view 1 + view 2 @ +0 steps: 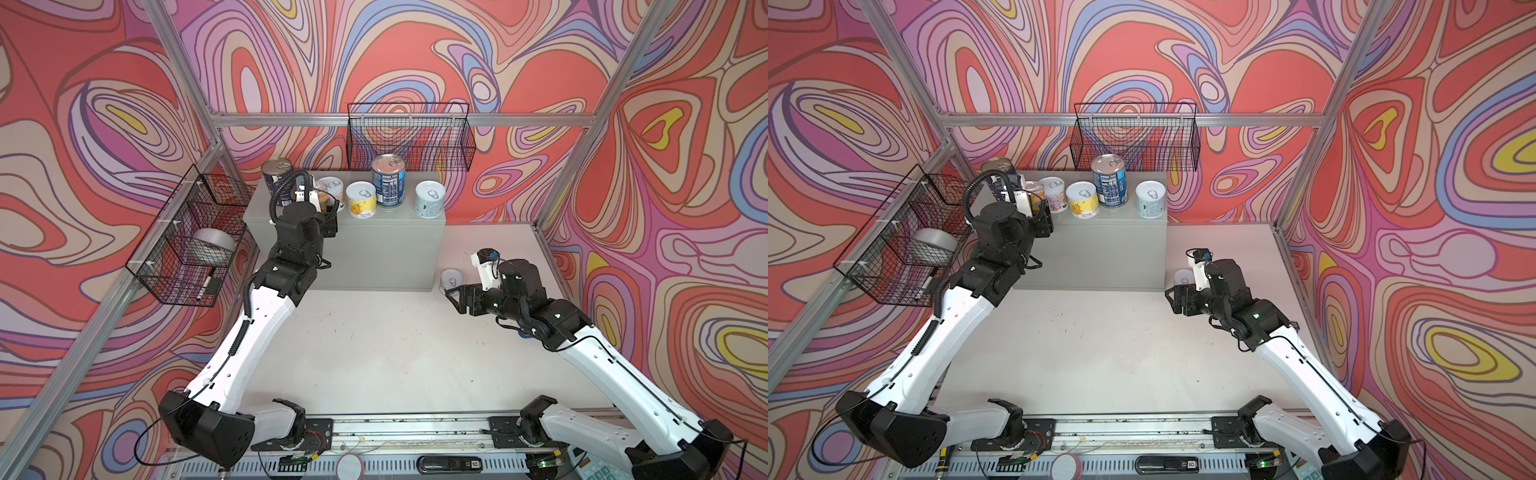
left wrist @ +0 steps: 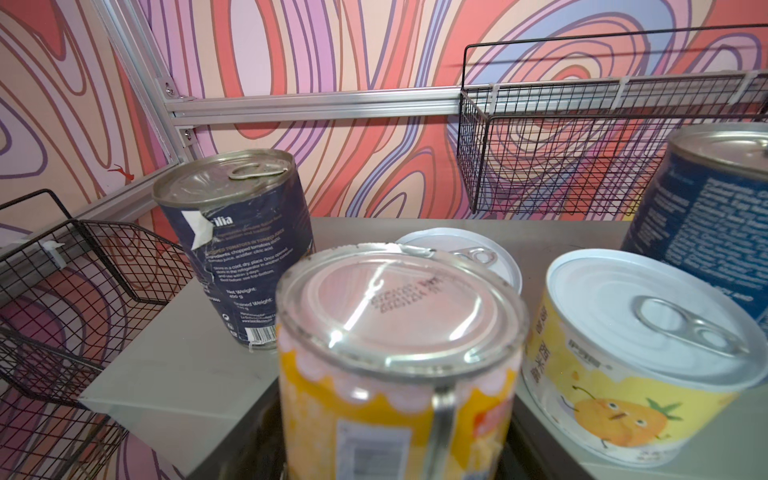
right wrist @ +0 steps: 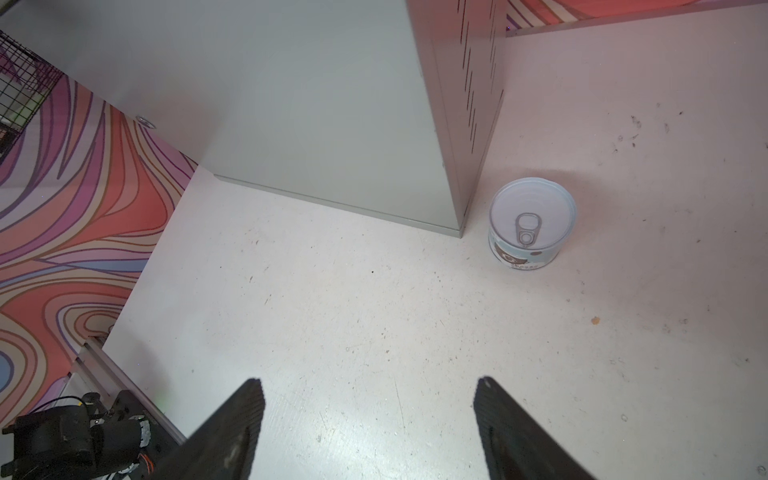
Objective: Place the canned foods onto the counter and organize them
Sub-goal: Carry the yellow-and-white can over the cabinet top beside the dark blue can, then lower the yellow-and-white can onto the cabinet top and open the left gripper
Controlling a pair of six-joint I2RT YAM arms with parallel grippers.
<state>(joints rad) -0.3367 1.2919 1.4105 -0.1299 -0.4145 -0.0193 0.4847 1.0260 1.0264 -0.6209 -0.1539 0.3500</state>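
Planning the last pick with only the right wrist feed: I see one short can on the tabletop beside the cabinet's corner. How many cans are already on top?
Observer: Five stand free on the counter: left tall blue can, pink can, yellow can, middle tall blue can, pale-blue can.
Operator: And the left arm?
Observer: The left gripper is shut on an orange can, at the counter's left front.
Operator: Room for mine?
Observer: Probably; bare top shows behind the pale-blue can.
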